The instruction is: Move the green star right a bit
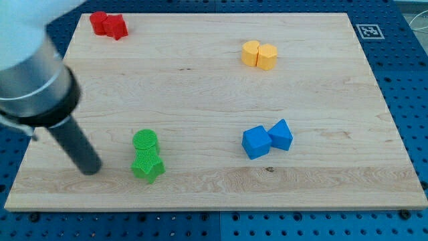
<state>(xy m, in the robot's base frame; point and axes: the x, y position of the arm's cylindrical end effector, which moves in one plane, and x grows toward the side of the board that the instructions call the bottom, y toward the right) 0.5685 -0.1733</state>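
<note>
The green star [148, 165] lies at the view's lower left on the wooden board [214, 100], touching a green round block [145, 141] just above it. My tip [90, 168] is on the board to the left of the green star, with a gap between them. The dark rod rises from there to the view's upper left, under the grey arm body.
Two red blocks [109, 25] sit together at the view's top left. Two yellow blocks [259, 54] sit at the top right of centre. A blue cube [256, 142] and a blue angular block [281, 134] touch at the lower right. A marker tag [367, 31] is at the board's top right corner.
</note>
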